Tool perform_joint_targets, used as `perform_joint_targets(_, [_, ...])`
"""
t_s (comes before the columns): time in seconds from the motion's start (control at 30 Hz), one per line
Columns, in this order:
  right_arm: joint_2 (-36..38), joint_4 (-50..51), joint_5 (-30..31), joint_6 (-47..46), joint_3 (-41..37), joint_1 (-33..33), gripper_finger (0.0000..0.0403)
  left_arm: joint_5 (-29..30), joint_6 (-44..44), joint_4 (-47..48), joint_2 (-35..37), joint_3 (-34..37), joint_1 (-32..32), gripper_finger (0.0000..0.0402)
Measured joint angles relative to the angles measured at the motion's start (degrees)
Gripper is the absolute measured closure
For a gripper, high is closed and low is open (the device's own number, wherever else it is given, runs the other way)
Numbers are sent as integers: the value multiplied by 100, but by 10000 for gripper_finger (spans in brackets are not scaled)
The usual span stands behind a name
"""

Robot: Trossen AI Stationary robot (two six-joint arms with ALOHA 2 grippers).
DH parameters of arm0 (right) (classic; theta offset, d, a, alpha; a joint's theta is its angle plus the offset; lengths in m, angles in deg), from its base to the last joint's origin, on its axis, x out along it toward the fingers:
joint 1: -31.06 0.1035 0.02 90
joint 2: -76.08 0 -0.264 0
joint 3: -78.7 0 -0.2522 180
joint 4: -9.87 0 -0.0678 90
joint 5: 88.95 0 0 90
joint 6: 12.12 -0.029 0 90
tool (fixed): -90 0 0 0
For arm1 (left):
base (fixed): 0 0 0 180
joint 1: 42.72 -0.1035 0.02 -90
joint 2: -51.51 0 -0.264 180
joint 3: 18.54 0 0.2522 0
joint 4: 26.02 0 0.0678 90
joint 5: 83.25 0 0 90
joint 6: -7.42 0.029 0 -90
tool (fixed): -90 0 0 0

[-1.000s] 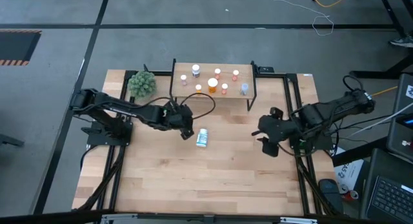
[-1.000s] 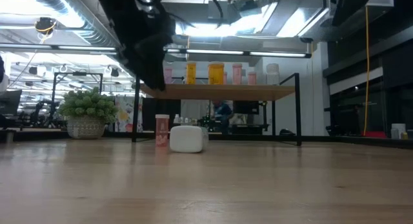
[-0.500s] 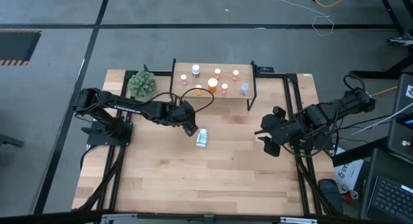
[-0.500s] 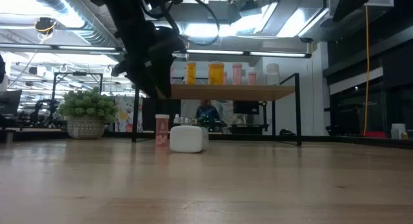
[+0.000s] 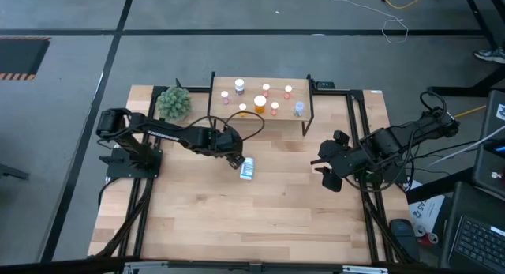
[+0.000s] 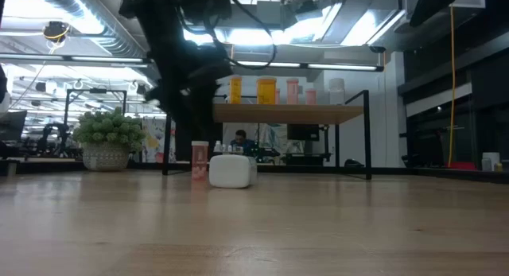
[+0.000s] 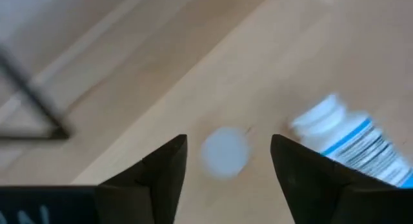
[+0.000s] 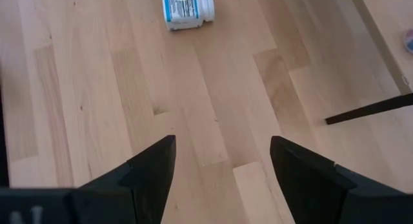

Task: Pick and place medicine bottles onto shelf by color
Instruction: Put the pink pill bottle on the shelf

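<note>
Since a second ago I'm lowering my left gripper, fingers spread and empty, toward the small upright bottle with the white bottle lying on its side just beside it on the tabletop, in front of the shelf (wrist cam's showing a small cap between my fingers, overhead isn't), right gripper idling open farther off.

On the worktop a white bottle lies on its side beside a small upright orange bottle, a dark arm hanging above them, with the shelf behind carrying a row of bottles and a potted plant off to one side.
</note>
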Motion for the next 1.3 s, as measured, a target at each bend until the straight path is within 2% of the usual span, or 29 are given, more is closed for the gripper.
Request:
perform_joint_targets(0.47, [-3, 25, -4, -83, 0, 0, 148, -50, -32, -132, -358, -4, 83, 182])
perform_joint_targets(1.0, [-2, 20, -4, -83, 0, 0, 148, 34, -104, -118, -347, 3, 73, 182])
perform_joint_targets(1.3, [-2, 20, -4, -83, 0, 0, 148, 33, -128, -106, -347, 3, 63, 202])
